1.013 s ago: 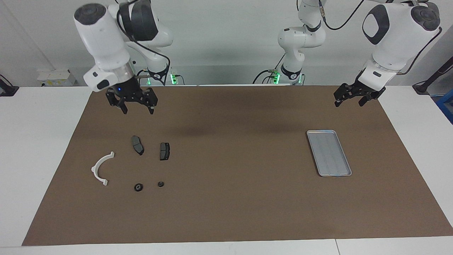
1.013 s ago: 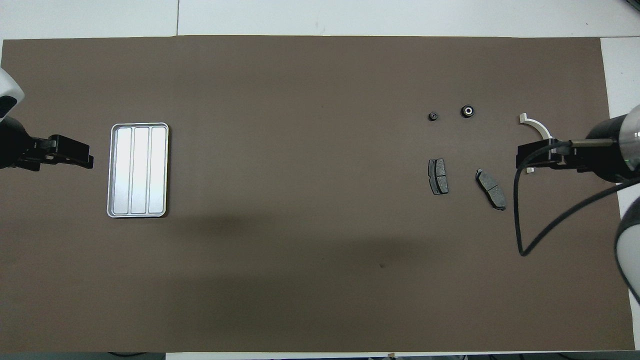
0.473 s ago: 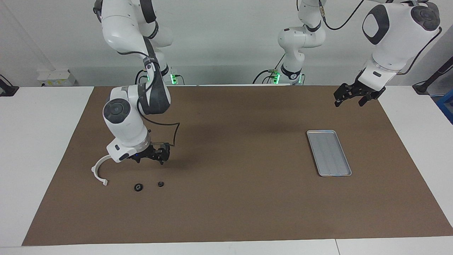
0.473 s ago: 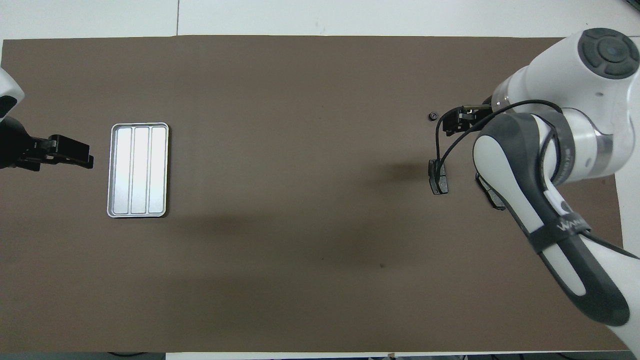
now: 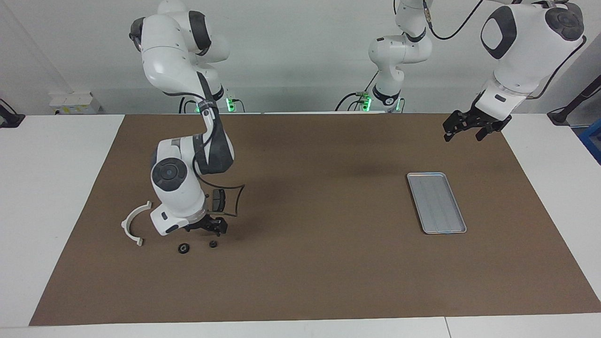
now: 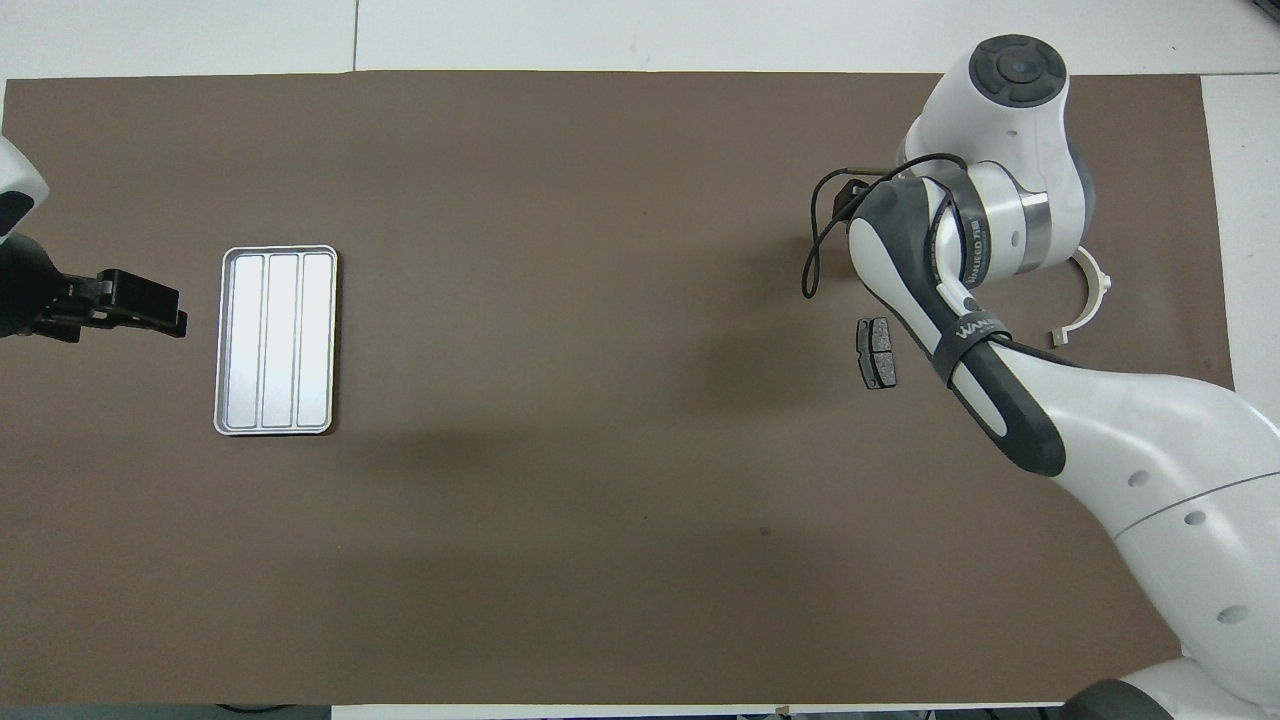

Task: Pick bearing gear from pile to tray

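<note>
Plainly, "WANJIED" strap (image 6: 962, 327) on right arm; nothing else legible.

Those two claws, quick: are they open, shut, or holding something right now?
Right gripper: low over the small black rings, nothing visibly held; open or shut cannot be told.
Left gripper: waiting in the air, open, holding nothing.

Pile sits at the right arm's end of the brown mat: white half-ring bracket (image 5: 134, 223) lying flat, one dark grey pad (image 5: 218, 200) in view nearer the robots, two small black rings (image 5: 183, 248) (image 5: 213, 244) farthest from them, side by side. Tray (image 5: 436, 202) is grey metal, shallow, lengthwise ridges, empty, flat at the left arm's end, well apart from the pile.
</note>
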